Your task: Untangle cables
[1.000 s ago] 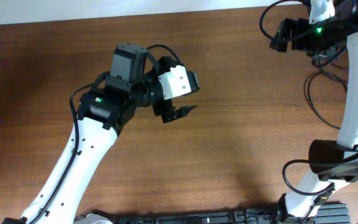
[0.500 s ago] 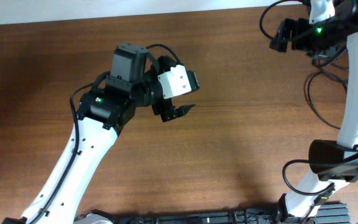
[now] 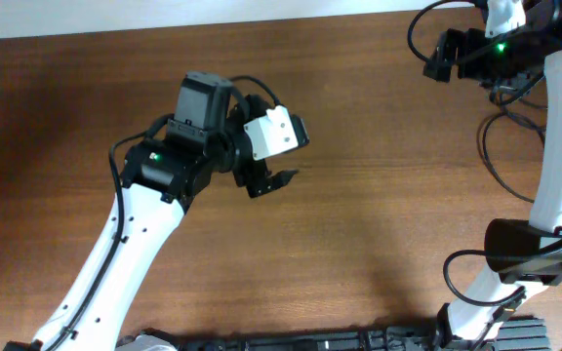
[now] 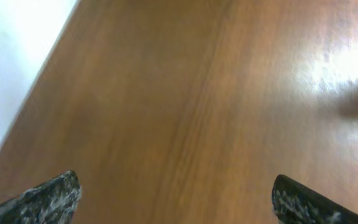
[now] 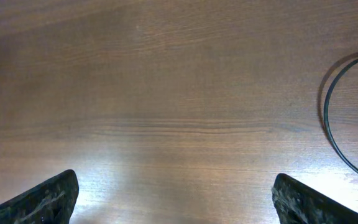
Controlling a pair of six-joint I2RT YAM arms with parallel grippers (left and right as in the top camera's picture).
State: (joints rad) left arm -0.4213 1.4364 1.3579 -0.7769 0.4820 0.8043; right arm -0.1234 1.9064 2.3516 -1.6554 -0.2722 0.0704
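A thin black cable curves in a loop at the right edge of the right wrist view, lying on the brown wooden table. In the overhead view, thin black cable loops lie at the far right beside the right arm; no plug ends show. My right gripper is open and empty, left of that loop, and sits at the top right of the overhead view. My left gripper is open and empty above bare wood mid-table, far from the cables. Its wrist view shows wood and the white surface past the table's edge.
The table's far edge meets a white surface along the top. The white right arm stands along the right side. A black strip runs along the front edge.
My left gripper has shifted slightly left and down and turned a little. The right arm has not moved.
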